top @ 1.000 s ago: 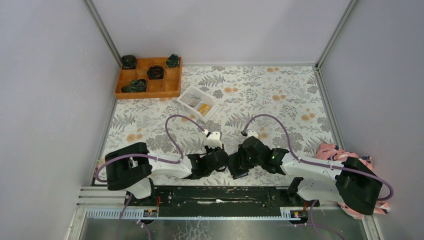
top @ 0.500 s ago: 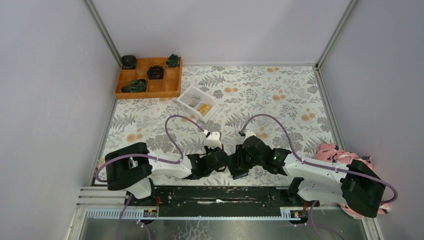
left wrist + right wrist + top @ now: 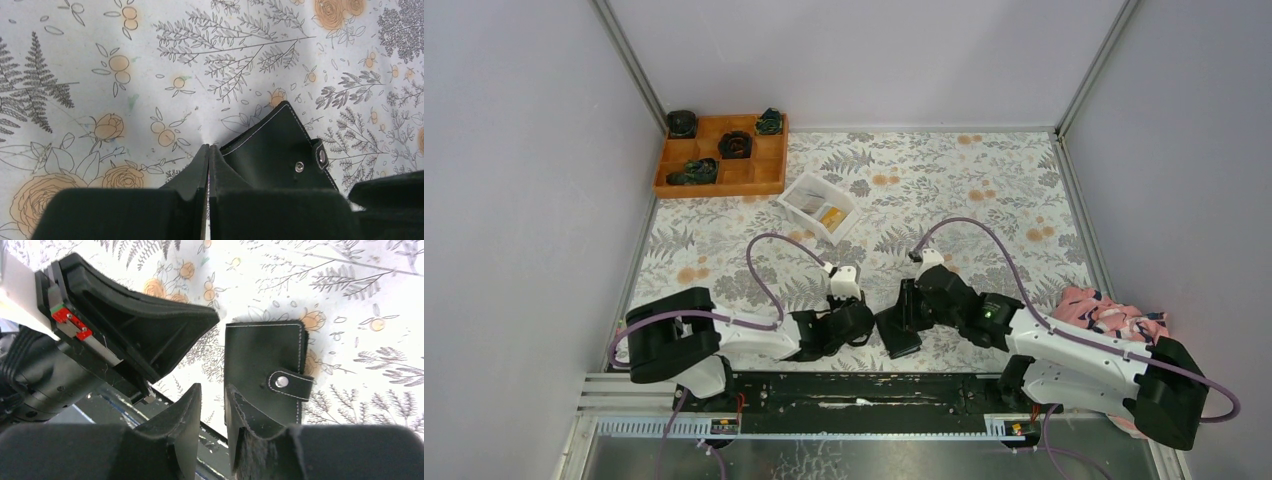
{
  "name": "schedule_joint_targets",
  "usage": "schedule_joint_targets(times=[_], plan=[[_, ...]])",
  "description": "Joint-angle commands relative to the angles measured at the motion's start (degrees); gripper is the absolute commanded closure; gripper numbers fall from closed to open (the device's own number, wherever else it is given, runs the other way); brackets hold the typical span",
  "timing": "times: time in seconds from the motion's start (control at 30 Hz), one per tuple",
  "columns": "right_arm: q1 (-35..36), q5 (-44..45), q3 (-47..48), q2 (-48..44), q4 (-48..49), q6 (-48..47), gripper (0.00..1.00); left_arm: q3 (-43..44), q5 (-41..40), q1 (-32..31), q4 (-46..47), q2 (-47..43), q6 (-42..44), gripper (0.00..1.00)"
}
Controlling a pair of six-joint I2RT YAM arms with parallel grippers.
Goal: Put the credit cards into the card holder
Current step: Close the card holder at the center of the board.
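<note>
Moved: the right arm's elbow has swung out to the right and lower, and its claw has lifted – the left arm has slid slightly left, so the gap between the two claws is wider; the card holder (image 3: 898,335) now lies a touch more turned.
Card holder: folded shut, its clasp tab unsnapped, standing up at the edge, flat on the floral table (image 3: 984,190) near the front edge, between the two claws.
Left claw (image 3: 209,150): fingers pressed together with nothing seen between them; the card holder's corner lies just beside its tip, on the right in the wrist view.
Right claw (image 3: 212,390): fingers a narrow way apart, nothing seen between them; one finger covers the near corner of the card holder – I cannot tell whether it touches.
Arms: both lie low along the near edge, reaching inward so that the claws face each other at the centre.
Credit cards (image 3: 830,215): in the white tray (image 3: 836,192) farther back on the table, well apart from both claws.
</note>
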Motion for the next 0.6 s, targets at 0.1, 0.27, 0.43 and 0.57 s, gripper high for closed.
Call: schedule_joint_targets(times=[0.1,0.27,0.43,0.57], plan=[[0.7,8.5,6.2,1.9,-8.9,-2.9,0.68,-3.3,1.5,-1.7,3.9,-1.4,-4.9,1.0],[1.3,12.4,9.5,5.4,-13.4,-3.7,0.66,-4.7,2.4,-3.4,5.2,-1.4,-8.9,0.97],[2.7,14.4,12.2,9.1,-16.6,-4.1,0.64,-4.5,3.1,-4.7,5.8,0.5,-11.6,0.91],[3.5,15.9,13.2,11.7,-18.2,-3.8,0.64,-4.2,3.8,-5.2,6.1,2.1,-13.0,0.89]])
